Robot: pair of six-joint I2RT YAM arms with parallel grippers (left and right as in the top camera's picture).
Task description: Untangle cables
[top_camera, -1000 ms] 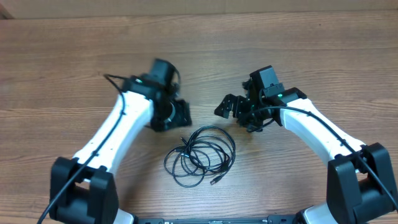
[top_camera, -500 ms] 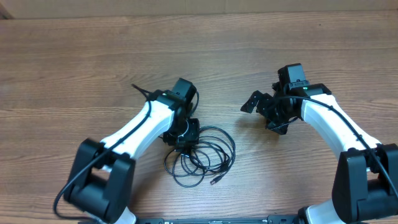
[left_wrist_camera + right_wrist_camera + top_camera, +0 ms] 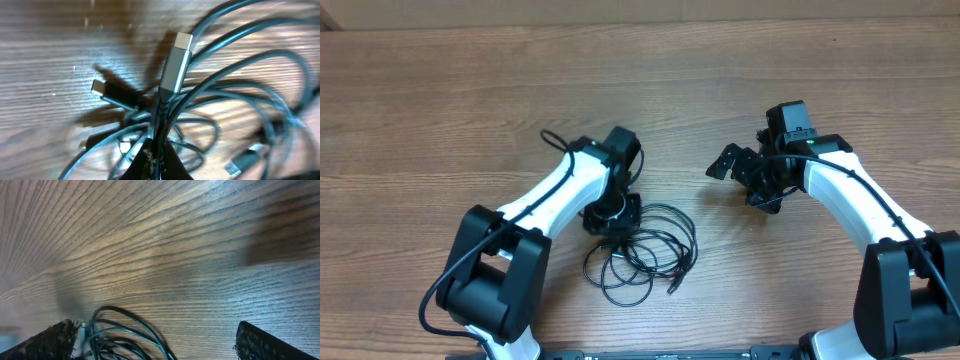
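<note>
Locate the cables (image 3: 645, 250) on the robot's side of the table (image 3: 620, 60), between the two arm bases. They lie flat on the wood as one loose coil of overlapping loops.

The left arm is folded inward from its base, with the wrist pitched down. You will find the left gripper (image 3: 616, 222) on the coil's upper-left edge. In the left wrist view its fingertips (image 3: 156, 162) are pressed together with several strands pinched between them. A silver plug (image 3: 176, 60) sticks up off the wood just past that pinch, with a dark plug beside it.

Farther out, the right arm is bent at the elbow, and the right gripper (image 3: 732, 168) is held well apart from the coil. In the right wrist view its fingers (image 3: 55, 340) are spread wide and hold nothing. Only the nearest loop (image 3: 125, 325) shows between them.
</note>
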